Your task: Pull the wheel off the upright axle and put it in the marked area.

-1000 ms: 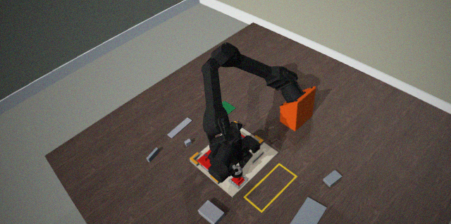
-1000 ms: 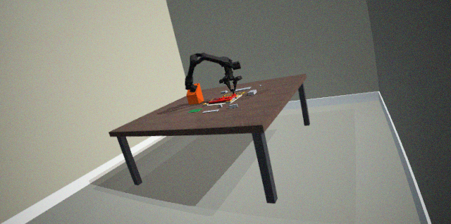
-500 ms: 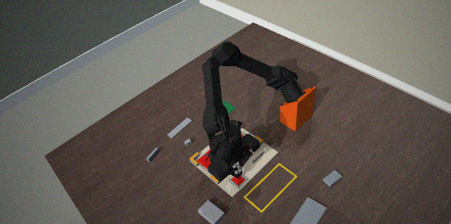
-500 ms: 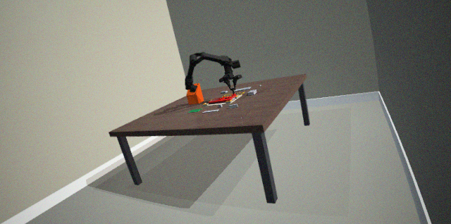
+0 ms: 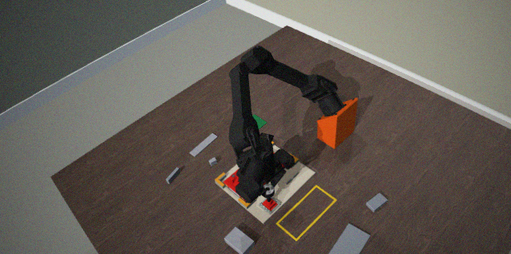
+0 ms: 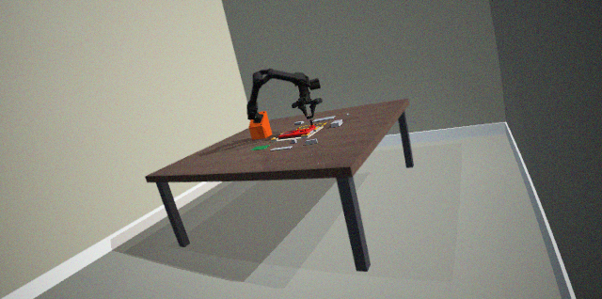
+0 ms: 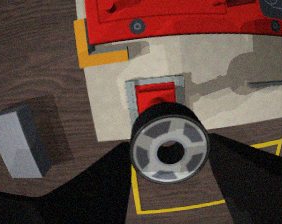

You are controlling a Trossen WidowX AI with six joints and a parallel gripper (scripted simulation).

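The wheel (image 5: 269,188) (image 7: 170,127), black with a grey spoked face, is between the fingers of my gripper (image 5: 268,191) (image 6: 310,118) (image 7: 169,145), which is shut on it. The wheel is above the small red axle base (image 5: 270,205) (image 7: 155,92) on the cream board (image 5: 293,188) (image 7: 107,117). A short dark piece shows between wheel and base in the top view. The wheel's hole looks dark; whether the axle still reaches into it I cannot tell. The marked area is a yellow outline (image 5: 316,220) (image 7: 135,190) on the table, beside the board.
A larger red part (image 7: 167,25) (image 6: 296,133) lies on the board with orange corner brackets (image 5: 220,180) (image 7: 103,59). Grey blocks (image 5: 239,240) (image 5: 377,202) (image 7: 14,145) lie around it. An orange block (image 5: 337,128) (image 6: 260,127) stands at the arm's base, and a green patch (image 5: 259,121) (image 6: 261,148) lies behind the arm.
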